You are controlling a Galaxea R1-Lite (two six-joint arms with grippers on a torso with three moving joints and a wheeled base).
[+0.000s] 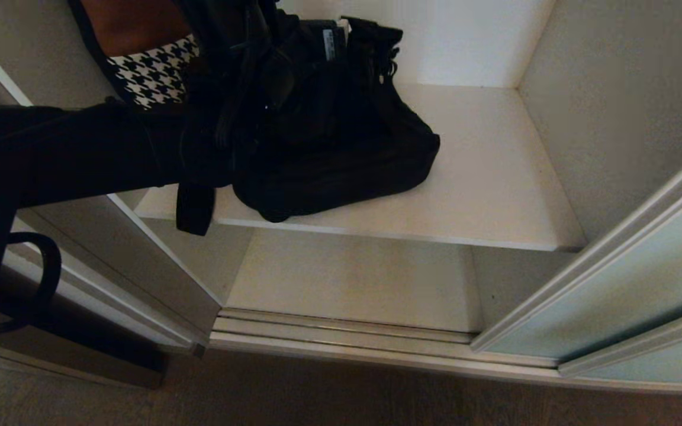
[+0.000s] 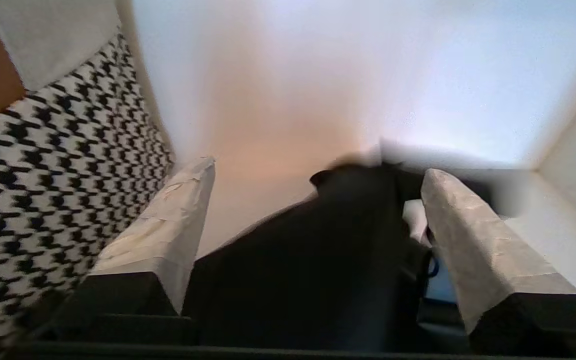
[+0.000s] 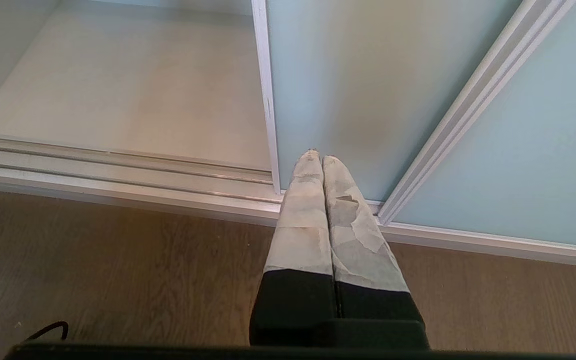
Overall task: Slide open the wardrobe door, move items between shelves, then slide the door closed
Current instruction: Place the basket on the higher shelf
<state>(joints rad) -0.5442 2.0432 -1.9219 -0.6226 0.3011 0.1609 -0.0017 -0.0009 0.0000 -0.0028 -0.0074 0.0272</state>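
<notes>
A floppy black bag (image 1: 341, 160) lies on the upper white shelf (image 1: 495, 195) of the open wardrobe, and its wide strap (image 1: 195, 210) hangs over the shelf's front edge. My left arm (image 1: 80, 154) reaches in from the left to the top of the bag. My left gripper (image 2: 319, 167) stands open, its taped fingers (image 2: 168, 225) wide apart. Black fabric (image 2: 308, 270) of the bag lies loose between them. The sliding wardrobe door (image 1: 631, 290) of pale blue-green glass is pushed to the right. My right gripper (image 3: 322, 157) is shut and parked low, beside the door's frame (image 3: 267, 100).
A black-and-white houndstooth item (image 1: 151, 71) sits at the back left of the same shelf, close to my left fingers. Below is the bare bottom shelf (image 1: 353, 278), then the floor track (image 1: 341, 331) and wooden floor (image 3: 118, 270). Grey side walls bound the compartment.
</notes>
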